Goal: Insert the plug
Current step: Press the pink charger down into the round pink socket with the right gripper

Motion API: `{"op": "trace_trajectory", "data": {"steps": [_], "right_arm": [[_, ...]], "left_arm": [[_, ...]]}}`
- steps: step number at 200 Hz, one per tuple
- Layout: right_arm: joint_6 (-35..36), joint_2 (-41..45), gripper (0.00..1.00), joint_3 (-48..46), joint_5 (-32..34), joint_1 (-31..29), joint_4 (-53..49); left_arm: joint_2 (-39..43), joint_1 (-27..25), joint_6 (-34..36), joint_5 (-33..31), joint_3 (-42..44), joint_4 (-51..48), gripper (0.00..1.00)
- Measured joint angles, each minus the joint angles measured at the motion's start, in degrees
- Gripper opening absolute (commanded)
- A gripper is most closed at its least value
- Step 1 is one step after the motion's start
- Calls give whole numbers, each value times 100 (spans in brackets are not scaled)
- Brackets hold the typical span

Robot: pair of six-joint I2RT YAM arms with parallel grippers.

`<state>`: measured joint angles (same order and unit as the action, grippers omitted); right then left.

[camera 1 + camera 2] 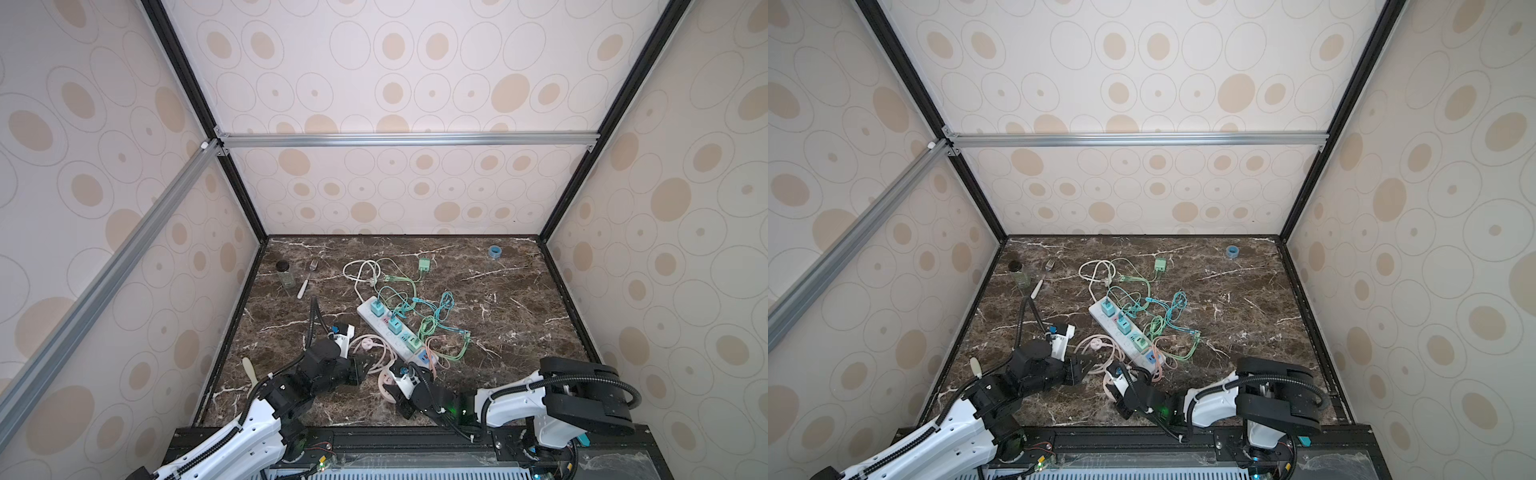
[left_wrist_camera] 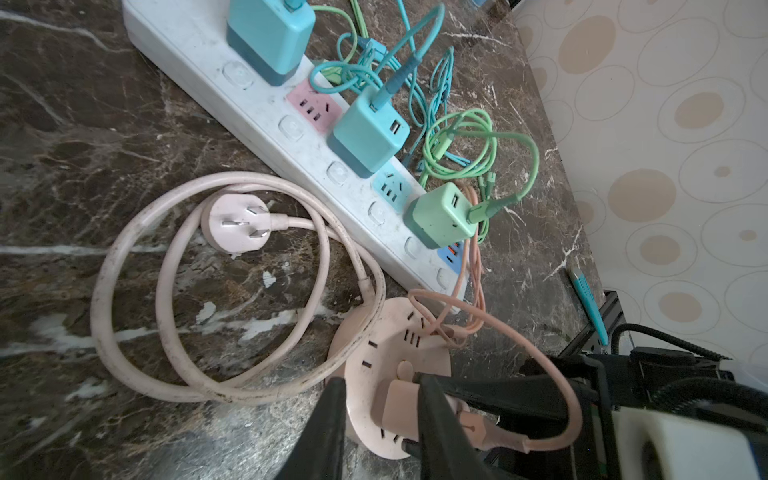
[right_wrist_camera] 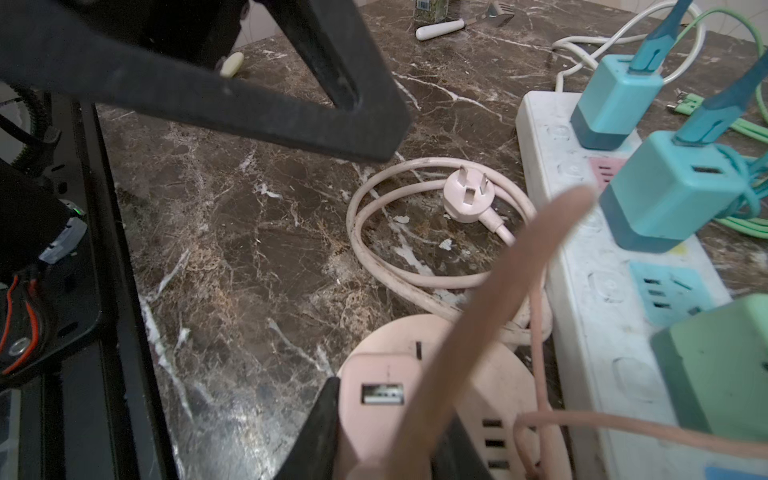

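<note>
Clenched on the pink charger plug, the right claw is gripping it by two opposite sides, one black finger pressing flat against the casing. The plug is standing on the face of the round pink socket hub, towards the front of the marble table — whether its prongs are sitting in the slots, I cannot tell. A pink USB cable is arching out of the plug and looping back across the hub towards the white power strip. The strip is lying just beside the hub and carrying two teal chargers and a green charger. The left claw is hovering released — jaws standing apart, grasping nothing — and pointing at the hub from the other side. The hub's cord is lying coiled on the table, its three-pronged plug resting prongs-up inside the coil.
</note>
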<state>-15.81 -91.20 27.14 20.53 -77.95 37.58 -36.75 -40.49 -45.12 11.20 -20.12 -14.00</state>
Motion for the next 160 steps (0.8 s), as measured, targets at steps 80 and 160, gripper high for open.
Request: {"op": "trace_trajectory", "data": {"steps": [80,160], "right_arm": [[-286,-24,26,240,-22,37,-516],[-599,-896,24,879,940,-323,-275]], "left_arm": [[323,0,15,-188,-129,-326,32],[15,0,107,-247,-177,-367,32]]}}
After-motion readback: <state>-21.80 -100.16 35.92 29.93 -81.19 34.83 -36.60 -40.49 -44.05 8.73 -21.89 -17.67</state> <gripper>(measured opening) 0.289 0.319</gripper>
